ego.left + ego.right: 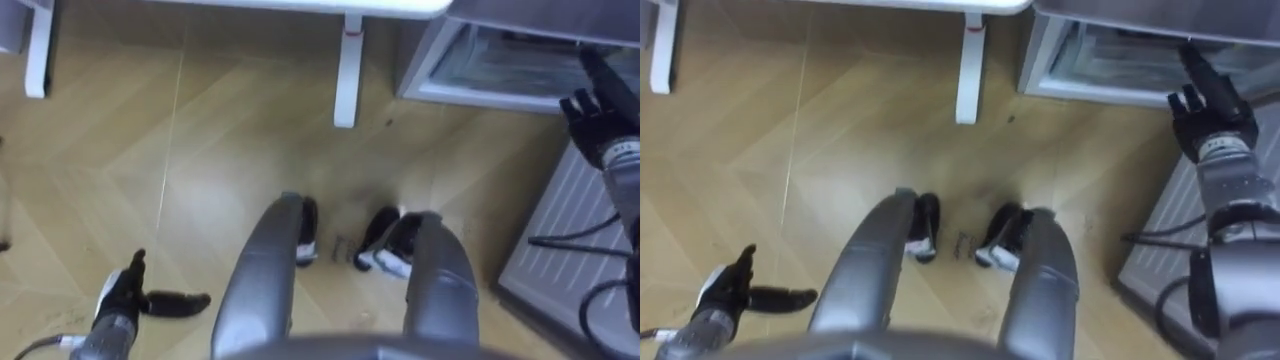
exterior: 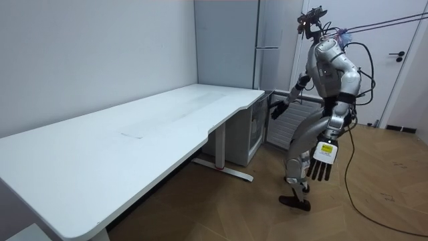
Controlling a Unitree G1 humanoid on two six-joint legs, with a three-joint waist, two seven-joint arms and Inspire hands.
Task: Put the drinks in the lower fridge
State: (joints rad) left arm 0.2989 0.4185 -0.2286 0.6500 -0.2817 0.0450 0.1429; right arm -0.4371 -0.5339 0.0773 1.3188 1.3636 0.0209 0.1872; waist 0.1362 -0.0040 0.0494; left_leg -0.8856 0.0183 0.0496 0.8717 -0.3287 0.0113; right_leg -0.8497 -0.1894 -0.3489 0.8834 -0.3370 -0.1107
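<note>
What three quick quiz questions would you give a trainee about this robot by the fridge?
1. True or false: the left hand holds a drink.
2. Which hand is raised toward the lower fridge? A: left hand. B: right hand.
3. Fill in: the white desk stands on a ___ floor.
Key: 1 false; 2 B; 3 wooden.

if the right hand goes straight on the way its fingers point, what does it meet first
Most likely the lower fridge, near its front frame; the right hand points at it, though depth is unclear.
</note>
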